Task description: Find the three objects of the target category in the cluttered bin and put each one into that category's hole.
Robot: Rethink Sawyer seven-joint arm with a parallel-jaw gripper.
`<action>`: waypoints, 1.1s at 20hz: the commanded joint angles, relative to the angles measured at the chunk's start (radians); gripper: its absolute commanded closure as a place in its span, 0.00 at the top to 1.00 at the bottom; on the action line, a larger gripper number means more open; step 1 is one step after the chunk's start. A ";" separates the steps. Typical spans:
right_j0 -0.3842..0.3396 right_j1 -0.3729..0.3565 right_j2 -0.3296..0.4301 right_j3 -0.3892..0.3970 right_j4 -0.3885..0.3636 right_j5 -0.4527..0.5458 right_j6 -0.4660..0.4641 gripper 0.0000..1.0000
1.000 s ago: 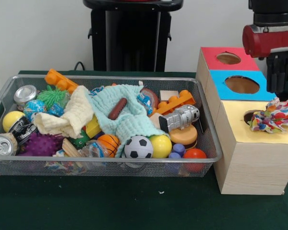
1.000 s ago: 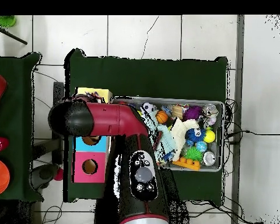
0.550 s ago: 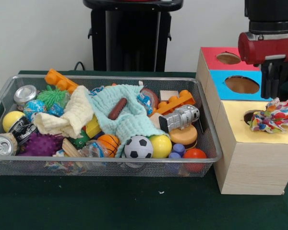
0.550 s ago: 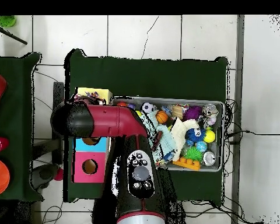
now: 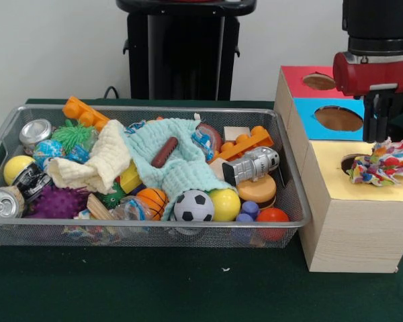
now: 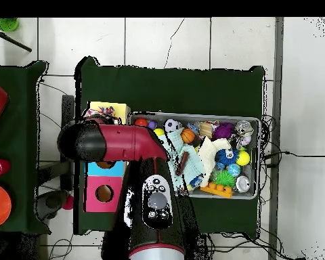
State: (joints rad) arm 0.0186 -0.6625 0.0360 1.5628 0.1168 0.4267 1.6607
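Atop the yellow hole (image 5: 350, 163), a crumpled, perhaps fabric sheet.

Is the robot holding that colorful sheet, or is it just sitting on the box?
Nothing is held. The sheet lies on the yellow box top at its hole. The gripper hangs just above it, apart; whether its jaws are open cannot be told.

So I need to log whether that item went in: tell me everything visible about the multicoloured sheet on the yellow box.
The sheet is crumpled and spotted in pink, yellow, green, blue and white. It lies on the yellow box top, covering most of the dark hole at its left end and reaching past the box's right edge. It has not dropped in. The gripper hangs just above, apart from it.
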 commanded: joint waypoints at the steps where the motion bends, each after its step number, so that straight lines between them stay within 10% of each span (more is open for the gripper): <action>1: 0.004 0.049 -0.008 -0.005 0.051 -0.042 0.253 0.00; 22: 0.076 0.086 -0.105 -0.054 0.041 -0.026 0.214 0.00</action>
State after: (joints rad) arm 0.0791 -0.6306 -0.0310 1.5564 0.1679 0.4224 1.6609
